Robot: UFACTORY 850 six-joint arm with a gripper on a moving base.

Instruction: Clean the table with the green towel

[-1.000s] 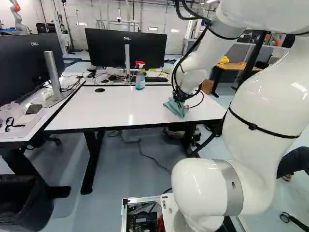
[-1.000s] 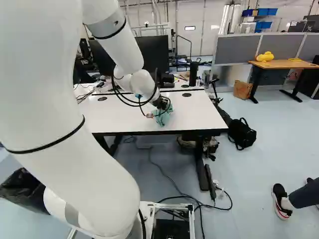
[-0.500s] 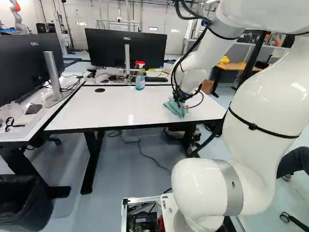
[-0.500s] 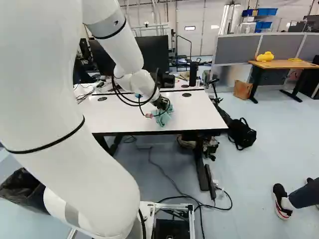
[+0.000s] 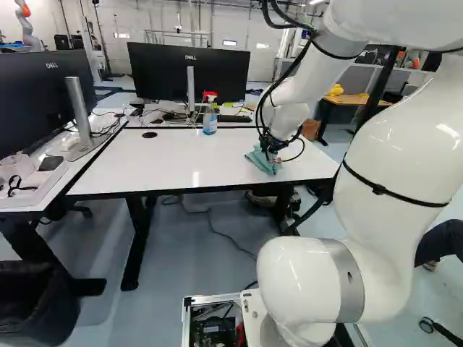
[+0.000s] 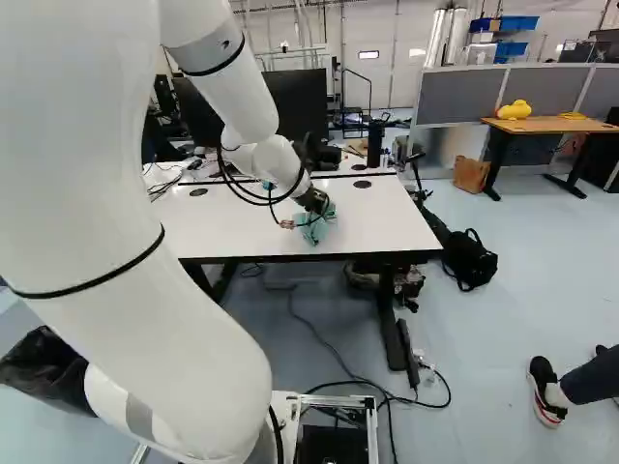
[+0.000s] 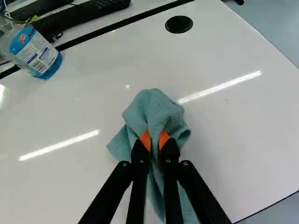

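You have the green towel (image 7: pixel 154 109) bunched up on the worktop (image 7: pixel 233 144), toward its near edge and right of the middle in the left base view. The tool (image 7: pixel 154 140) holds it: both orange pads press a fold from two sides, while the loose cloth spreads ahead of them and back beneath the fingers. I judge you are at the wiping step, with the towel in place to sweep. Your next move calls for light, even downward pressure and a long stroke across the surface, keeping the cloth between the fingertips and the top. The dark circle (image 7: pixel 226 101) beyond the towel is a cable grommet, not a mark to wipe. Mind the spray bottle (image 5: pixel 210 119) near the far edge, since a wide stroke could knock it.

Only the wrist view shows you the pinch itself; in both base views the arm (image 5: pixel 391 159) and its cables crowd that spot. The left base view gives you the bottle's red trigger head, which the wrist view cuts off. The right base view alone shows you the black bag (image 6: pixel 471 261) on the floor beside the worktop.
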